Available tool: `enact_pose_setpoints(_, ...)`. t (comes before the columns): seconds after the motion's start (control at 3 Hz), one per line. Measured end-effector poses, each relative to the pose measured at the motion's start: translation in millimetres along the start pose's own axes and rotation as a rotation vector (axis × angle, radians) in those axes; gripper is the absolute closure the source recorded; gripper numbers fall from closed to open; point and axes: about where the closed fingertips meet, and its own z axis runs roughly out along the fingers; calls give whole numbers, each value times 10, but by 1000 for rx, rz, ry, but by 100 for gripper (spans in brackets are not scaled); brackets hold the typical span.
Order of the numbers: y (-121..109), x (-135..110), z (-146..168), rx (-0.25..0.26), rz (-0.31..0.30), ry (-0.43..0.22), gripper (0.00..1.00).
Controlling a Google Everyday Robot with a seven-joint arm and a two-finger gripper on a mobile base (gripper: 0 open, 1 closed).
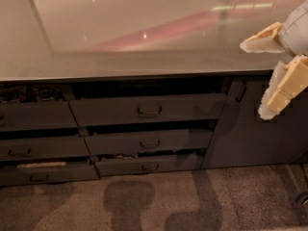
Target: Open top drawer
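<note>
The top drawer point(110, 111) is the widest dark grey front under the counter, with a small loop handle point(149, 110) at its centre. A dark gap shows above its front. My gripper point(254, 79) is at the right edge, over the counter's front edge and the cabinet door, well to the right of the handle and slightly higher. Its two cream fingers point(283, 85) are spread apart and hold nothing.
A glossy grey countertop point(120, 37) lies above. Two narrower drawer fronts point(149, 142) point(149, 165) sit below the top drawer, stepped outward. More drawers point(33, 117) are at the left. A cabinet door point(250, 134) with a slanted handle point(240, 91) is at the right. Carpet point(154, 201) covers the floor.
</note>
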Motion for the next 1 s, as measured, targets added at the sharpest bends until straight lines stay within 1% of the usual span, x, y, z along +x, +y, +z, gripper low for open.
enact_pose_setpoints(0.33,-28,-24,24,-1,0,-21,0)
enact_pose_setpoints(0.67,49,-72,37,-11,5,-56,0)
enact_pose_setpoints(1.0,315,-173,22,-7,-5,-145,0)
